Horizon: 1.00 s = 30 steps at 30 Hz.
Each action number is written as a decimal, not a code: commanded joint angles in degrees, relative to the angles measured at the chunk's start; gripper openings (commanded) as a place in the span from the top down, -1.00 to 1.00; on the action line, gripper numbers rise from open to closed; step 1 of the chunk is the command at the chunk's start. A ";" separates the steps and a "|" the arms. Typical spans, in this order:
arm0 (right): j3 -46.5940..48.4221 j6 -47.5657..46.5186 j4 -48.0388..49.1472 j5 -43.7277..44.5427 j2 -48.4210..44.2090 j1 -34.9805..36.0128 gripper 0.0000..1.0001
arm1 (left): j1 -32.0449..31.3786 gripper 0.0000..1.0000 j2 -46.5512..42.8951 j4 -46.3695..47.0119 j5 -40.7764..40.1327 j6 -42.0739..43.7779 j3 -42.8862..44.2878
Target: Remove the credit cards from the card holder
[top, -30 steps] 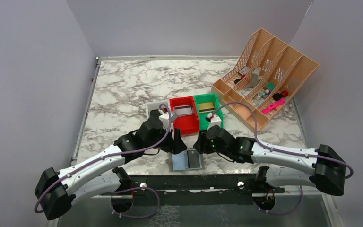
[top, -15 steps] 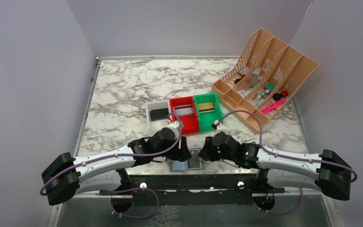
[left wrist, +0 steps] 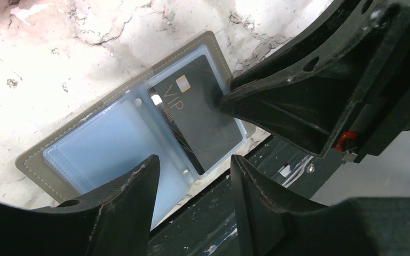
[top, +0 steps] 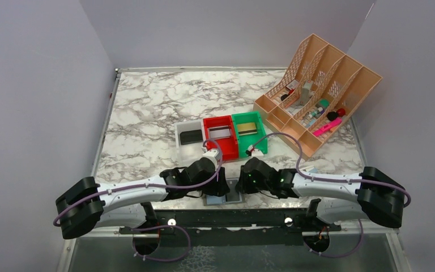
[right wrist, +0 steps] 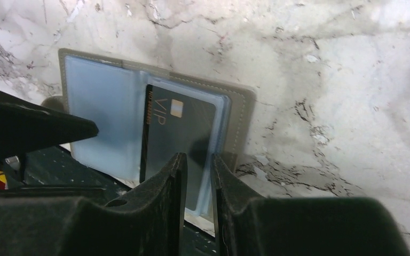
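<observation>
The card holder (top: 227,196) lies open at the table's near edge, half hidden under both grippers in the top view. In the left wrist view its pale blue panel (left wrist: 104,146) looks empty and a black credit card (left wrist: 197,120) marked VIP sits in the other sleeve. My left gripper (left wrist: 195,160) is open, low over the holder's near edge. My right gripper (right wrist: 197,157) has its jaws a narrow gap apart over the right edge of the black card (right wrist: 173,133) and its sleeve. Its fingertip (left wrist: 229,98) touches or nearly touches the card.
A white bin (top: 190,136) holds a black card, a red bin (top: 221,139) a grey one and a green bin (top: 248,127) a gold one, just beyond the holder. An orange rack (top: 317,90) stands at the back right. A black rail (top: 232,218) runs along the near edge.
Both grippers have come down and toward the near edge, closing in on the open card holder. The left gripper has moved off the white bin, which now shows its black card.
</observation>
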 commanded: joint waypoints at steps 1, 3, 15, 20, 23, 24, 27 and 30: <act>4.20 -0.58 -2.23 -0.17 2.32 -0.33 0.46 | -0.56 -0.07 -0.28 1.39 -2.60 -0.22 -0.96; 3.89 -0.68 -0.66 -0.17 2.82 -0.39 0.46 | -0.51 -0.06 -0.30 1.13 -3.09 0.41 -0.64; 0.78 0.36 -0.51 -1.60 3.58 -0.43 0.48 | -1.25 0.02 3.16 7.40 -2.12 -1.70 -4.69; 0.60 0.28 -2.33 -1.13 -0.83 -0.43 0.47 | -1.49 0.06 5.30 8.16 -2.61 -2.35 -4.72; -2.50 1.28 -0.08 -1.15 -4.56 -0.41 0.47 | -1.99 0.14 5.79 8.79 -3.75 -3.71 -5.62; -3.57 1.37 0.80 -1.18 -5.49 -0.39 0.47 | -1.98 0.16 5.82 9.13 -3.83 -3.99 -5.90; -5.41 1.50 2.33 -1.63 -6.58 -0.39 0.47 | -2.10 0.20 6.10 9.59 -4.16 -4.39 -6.17; -4.87 1.18 1.95 -2.48 -6.22 -0.45 0.47 | -2.22 0.23 6.35 9.77 -4.46 -4.51 -6.09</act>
